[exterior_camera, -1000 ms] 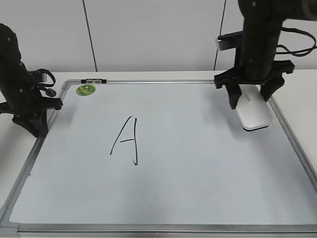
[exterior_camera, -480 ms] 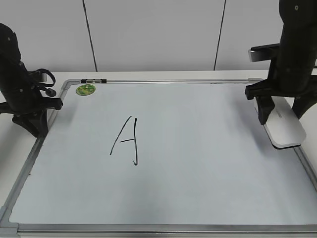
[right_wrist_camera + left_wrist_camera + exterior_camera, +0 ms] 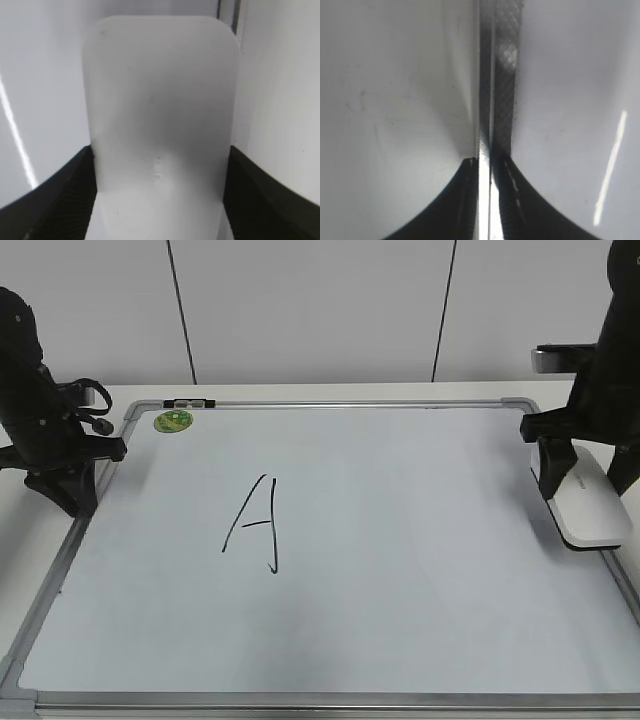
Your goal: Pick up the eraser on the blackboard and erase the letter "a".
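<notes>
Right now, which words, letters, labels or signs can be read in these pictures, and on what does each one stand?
"A": a capital letter handwritten in black marker on the blackboard.
Green round sticker near the board's top left corner: its print is too small to read.
Small black label on the top frame: unreadable.
Eraser between the right end effector's fingers: a faint mark, too blurred to read.
No lowercase "a" shows.

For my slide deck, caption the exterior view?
Right gripper holds eraser at the blackboard's right edge; capital "A" remains.
</notes>
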Robot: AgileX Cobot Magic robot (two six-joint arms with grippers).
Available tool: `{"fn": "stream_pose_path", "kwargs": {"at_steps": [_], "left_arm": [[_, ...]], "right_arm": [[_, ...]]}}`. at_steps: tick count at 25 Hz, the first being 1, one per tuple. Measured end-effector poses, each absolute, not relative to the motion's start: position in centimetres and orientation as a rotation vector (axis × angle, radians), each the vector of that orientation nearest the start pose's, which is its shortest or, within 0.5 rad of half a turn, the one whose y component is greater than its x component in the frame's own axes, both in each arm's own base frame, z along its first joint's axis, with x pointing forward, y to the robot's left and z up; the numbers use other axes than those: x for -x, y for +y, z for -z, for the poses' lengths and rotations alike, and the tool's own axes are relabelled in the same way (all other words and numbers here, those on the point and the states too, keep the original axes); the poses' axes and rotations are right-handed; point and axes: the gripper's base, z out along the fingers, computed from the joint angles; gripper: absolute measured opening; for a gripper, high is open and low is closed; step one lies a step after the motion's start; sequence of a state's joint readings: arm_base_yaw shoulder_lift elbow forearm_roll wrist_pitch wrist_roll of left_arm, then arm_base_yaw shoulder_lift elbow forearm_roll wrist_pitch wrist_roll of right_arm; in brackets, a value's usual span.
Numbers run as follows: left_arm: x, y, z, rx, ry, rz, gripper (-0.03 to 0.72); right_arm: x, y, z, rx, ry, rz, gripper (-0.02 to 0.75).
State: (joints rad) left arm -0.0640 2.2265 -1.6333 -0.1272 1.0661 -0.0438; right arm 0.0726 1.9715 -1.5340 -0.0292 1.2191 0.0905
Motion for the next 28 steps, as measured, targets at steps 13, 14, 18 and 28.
{"fn": "stream_pose_path", "kwargs": {"at_steps": [13,14,18,28], "left_arm": [[-43.1,-3.8,-13.1,0.065,3.143,0.175,0.114],[-43.1,-3.8,-13.1,0.065,3.143,0.175,0.114],[-43.1,-3.8,-13.1,0.065,3.143,0.175,0.115],[-43.1,-3.8,-13.1,0.062,3.143,0.175,0.116]], "right_arm": [[-41.8,1.8,-18.0,0.007,3.169,-0.069,0.524],[-41.9,1.8,-18.2,0.011,3.161,-0.06,0.524],[-42.1,1.5,-18.4,0.027,3.151,-0.021,0.524],[-42.1,1.4,-18.4,0.029,3.151,-0.014,0.524]]}}
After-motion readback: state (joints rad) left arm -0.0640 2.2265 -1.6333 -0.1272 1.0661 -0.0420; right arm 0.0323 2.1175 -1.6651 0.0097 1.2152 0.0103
